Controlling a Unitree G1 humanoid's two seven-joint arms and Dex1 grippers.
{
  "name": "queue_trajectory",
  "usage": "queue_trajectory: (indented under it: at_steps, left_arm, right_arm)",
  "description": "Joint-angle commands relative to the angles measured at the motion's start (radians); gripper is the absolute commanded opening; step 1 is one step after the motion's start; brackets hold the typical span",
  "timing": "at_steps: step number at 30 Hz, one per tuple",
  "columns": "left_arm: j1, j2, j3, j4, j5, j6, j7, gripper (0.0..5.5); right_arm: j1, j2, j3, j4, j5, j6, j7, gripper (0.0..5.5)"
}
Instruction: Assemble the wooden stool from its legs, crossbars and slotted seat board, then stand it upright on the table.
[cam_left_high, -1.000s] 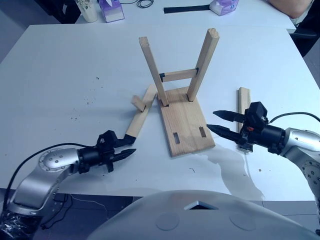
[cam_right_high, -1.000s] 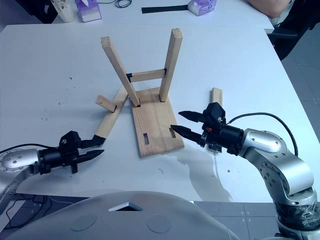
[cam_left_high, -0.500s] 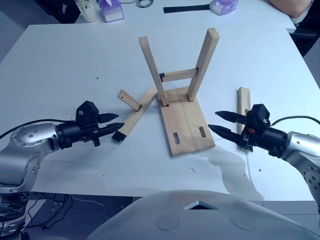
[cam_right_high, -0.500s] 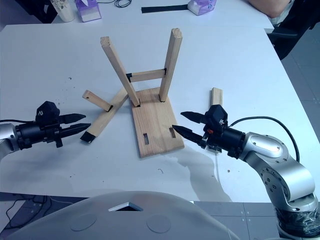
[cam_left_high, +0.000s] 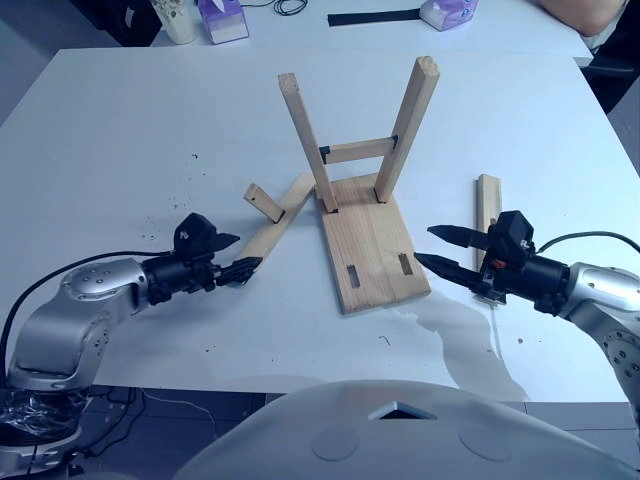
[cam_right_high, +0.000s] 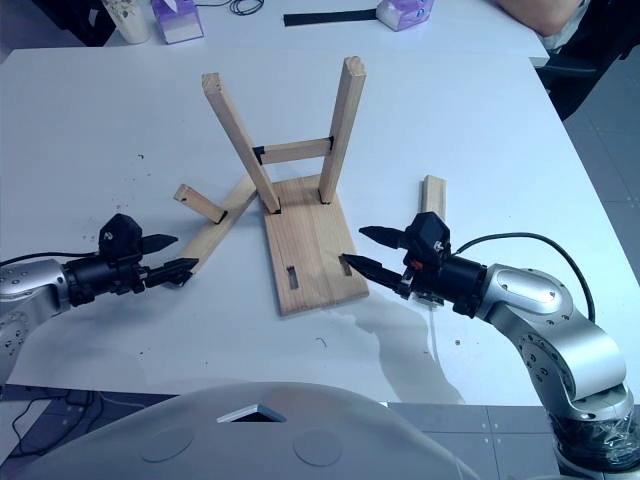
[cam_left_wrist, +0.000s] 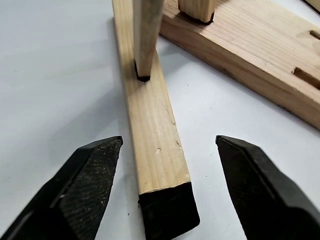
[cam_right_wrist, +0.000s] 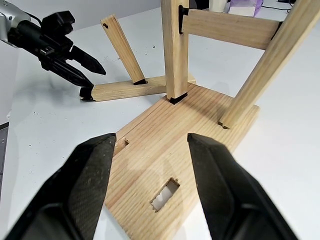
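The seat board (cam_left_high: 372, 243) lay flat mid-frame on the table (cam_left_high: 120, 130), with two legs (cam_left_high: 408, 130) standing up from its far end and a crossbar (cam_left_high: 358, 151) bridging them. Just left of it, a loose leg (cam_left_high: 278, 212) lay slanted. At lower left, the left gripper (cam_left_high: 243, 253) had its jaws spread either side of that leg's black end, not touching. The right gripper (cam_left_high: 427, 245), jaws wide apart, hovered beside the board's right edge, and a spare leg (cam_left_high: 487, 200) lay just behind it.
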Motion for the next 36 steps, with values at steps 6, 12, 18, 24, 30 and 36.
queue_trajectory:
  at_steps: [6, 12, 18, 24, 30, 36]
  left_arm:
    - [-0.043, -0.069, -0.152, 0.115, 0.165, -0.047, 0.088, 3.47]
    - [-0.093, -0.120, -0.135, 0.184, 0.168, -0.066, 0.104, 2.90]
    - [-0.159, -0.180, -0.074, 0.230, 0.094, -0.014, 0.106, 2.05]
    - [-0.197, -0.206, 0.100, 0.203, -0.092, 0.021, 0.041, 2.03]
    - [-0.297, -0.143, 0.312, 0.190, -0.303, 0.042, -0.034, 2.03]
    - [-0.451, -0.058, 0.439, 0.147, -0.578, 0.138, -0.063, 2.03]
  right_arm:
    - [-0.038, -0.004, 0.024, 0.014, -0.014, -0.004, 0.007, 2.64]
    - [-0.031, -0.004, 0.023, 0.011, -0.015, -0.004, 0.008, 2.64]
    - [-0.034, -0.001, 0.030, 0.011, -0.018, -0.004, 0.004, 2.64]
    - [-0.033, -0.010, 0.011, 0.020, -0.016, -0.007, 0.011, 2.64]
    - [-0.062, -0.021, -0.038, 0.024, 0.028, 0.000, 0.032, 2.64]
    - [-0.195, -0.033, -0.149, 0.034, 0.244, 0.077, 0.020, 2.64]
